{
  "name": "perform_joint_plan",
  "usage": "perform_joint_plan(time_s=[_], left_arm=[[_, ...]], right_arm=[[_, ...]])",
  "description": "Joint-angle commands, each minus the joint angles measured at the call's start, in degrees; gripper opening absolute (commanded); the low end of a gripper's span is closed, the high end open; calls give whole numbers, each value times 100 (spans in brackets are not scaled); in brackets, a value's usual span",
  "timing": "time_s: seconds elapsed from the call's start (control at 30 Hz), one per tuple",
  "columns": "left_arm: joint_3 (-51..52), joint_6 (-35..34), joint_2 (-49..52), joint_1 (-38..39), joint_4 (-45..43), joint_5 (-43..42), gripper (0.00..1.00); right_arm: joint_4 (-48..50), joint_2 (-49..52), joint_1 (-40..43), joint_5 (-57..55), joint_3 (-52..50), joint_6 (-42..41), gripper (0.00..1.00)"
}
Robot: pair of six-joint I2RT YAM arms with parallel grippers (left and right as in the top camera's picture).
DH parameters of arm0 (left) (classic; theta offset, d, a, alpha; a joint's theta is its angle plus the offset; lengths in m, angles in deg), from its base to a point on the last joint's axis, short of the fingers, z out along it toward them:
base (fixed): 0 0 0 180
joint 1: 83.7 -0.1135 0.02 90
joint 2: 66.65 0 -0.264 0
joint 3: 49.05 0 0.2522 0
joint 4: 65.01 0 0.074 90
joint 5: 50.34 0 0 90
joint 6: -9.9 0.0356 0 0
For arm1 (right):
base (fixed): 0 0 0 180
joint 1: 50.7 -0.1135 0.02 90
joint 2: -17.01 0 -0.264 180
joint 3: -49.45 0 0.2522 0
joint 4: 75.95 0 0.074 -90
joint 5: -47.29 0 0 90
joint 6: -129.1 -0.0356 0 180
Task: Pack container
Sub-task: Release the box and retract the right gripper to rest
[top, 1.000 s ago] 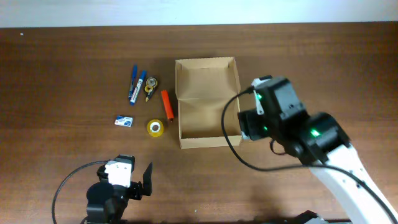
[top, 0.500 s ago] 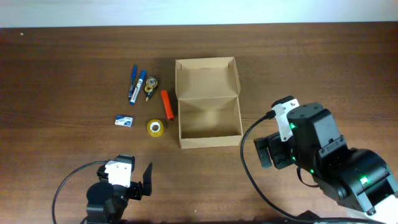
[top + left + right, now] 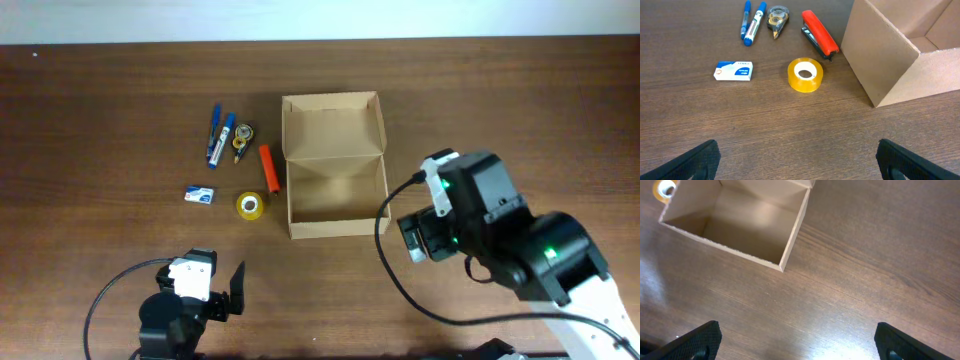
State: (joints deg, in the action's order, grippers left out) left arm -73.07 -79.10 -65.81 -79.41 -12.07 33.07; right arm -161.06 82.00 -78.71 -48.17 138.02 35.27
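Cardboard container (image 3: 335, 165): was set open, empty, mid counter (image 3: 520, 100).
Left fingers (image 3: 695, 160): were spread wide, nothing held.
Right fingers (image 3: 695, 340): were spread wide, empty, beside container.
Approach: tape roll (image 3: 805, 75) judged best straddled fr. above, centred.

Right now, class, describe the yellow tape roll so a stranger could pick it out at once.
Start at the open brown cardboard box mid-table. Left of it, just robot-side of the orange stapler and right of a small white box, lies the tape roll. It alone is a yellow ring.
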Motion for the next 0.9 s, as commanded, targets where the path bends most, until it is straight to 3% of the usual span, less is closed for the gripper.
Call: perform_joint_plan(time_s=[0.0,0.87], left_arm=[[35,-15,-55,-35,-15,44,100],[35,-15,-55,-35,-13,44,100]], right_arm=[[17,144,-42,31,96,63,99],[-9,-1495,-44,31,98,63,99]])
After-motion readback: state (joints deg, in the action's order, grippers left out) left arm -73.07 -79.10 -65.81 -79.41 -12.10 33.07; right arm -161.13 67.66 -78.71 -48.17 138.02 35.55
